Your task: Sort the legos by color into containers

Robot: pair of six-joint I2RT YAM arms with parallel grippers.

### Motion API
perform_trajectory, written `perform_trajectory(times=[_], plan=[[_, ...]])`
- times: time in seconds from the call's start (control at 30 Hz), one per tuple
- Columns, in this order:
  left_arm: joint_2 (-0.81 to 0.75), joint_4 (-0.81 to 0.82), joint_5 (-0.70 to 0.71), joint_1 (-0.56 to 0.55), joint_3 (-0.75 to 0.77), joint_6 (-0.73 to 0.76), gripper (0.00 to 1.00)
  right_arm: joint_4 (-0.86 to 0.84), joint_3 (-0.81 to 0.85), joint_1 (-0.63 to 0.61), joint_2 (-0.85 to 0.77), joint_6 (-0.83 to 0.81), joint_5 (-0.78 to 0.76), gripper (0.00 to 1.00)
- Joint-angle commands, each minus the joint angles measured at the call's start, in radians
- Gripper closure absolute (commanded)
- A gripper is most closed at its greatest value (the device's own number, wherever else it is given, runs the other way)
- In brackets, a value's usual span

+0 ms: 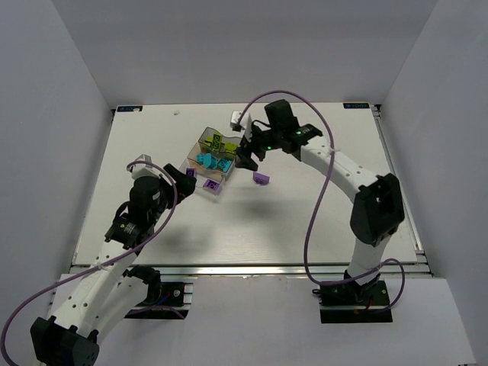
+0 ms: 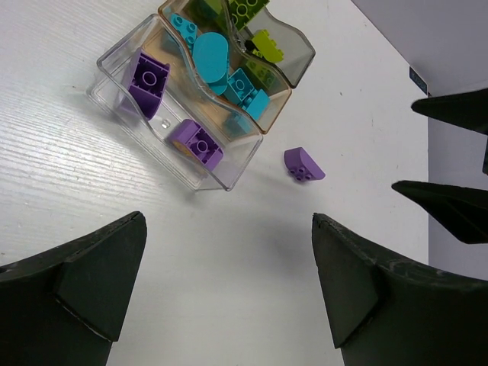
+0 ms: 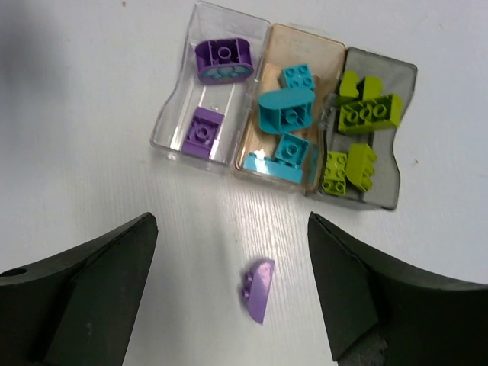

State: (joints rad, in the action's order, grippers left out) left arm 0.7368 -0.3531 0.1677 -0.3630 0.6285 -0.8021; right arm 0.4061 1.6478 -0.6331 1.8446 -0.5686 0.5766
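I see a glossy, half-rounded purple lego (image 3: 258,291) on the grainy white surface (image 3: 91,114), lower centre, between my right hand's (image 3: 230,221) spread, empty fingers; left hand (image 2: 229,217) released too.

One lego (image 3: 258,290) lies on the table (image 3: 84,114) beside the containers (image 3: 249,114).

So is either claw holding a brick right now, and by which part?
Nothing is held. The left gripper and right gripper both stand open and empty; one purple brick lies loose on the table.
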Motion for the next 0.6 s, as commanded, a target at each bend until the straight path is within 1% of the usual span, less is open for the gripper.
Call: perform_trajectory(times=[0.0, 0.07, 0.17, 0.3, 0.57], plan=[[0.003, 0.035, -0.008, 0.004, -0.010, 0.000, 0.02, -0.125, -0.098, 0.022, -0.070, -0.021, 0.019, 0.16], [0.007, 0.040, -0.013, 0.004, -0.015, -0.002, 0.02, -0.171, -0.155, 0.041, -0.100, -0.007, -0.015, 0.13], [0.010, 0.046, -0.016, 0.004, -0.018, -0.005, 0.02, -0.207, -0.183, 0.061, -0.108, 0.055, -0.087, 0.11], [0.007, 0.046, -0.016, 0.004, -0.024, -0.008, 0.02, -0.170, -0.163, 0.098, -0.093, 0.091, -0.081, 0.11], [-0.008, 0.042, -0.005, 0.004, -0.035, -0.012, 0.02, -0.105, -0.157, 0.141, -0.065, 0.107, -0.132, 0.11]])
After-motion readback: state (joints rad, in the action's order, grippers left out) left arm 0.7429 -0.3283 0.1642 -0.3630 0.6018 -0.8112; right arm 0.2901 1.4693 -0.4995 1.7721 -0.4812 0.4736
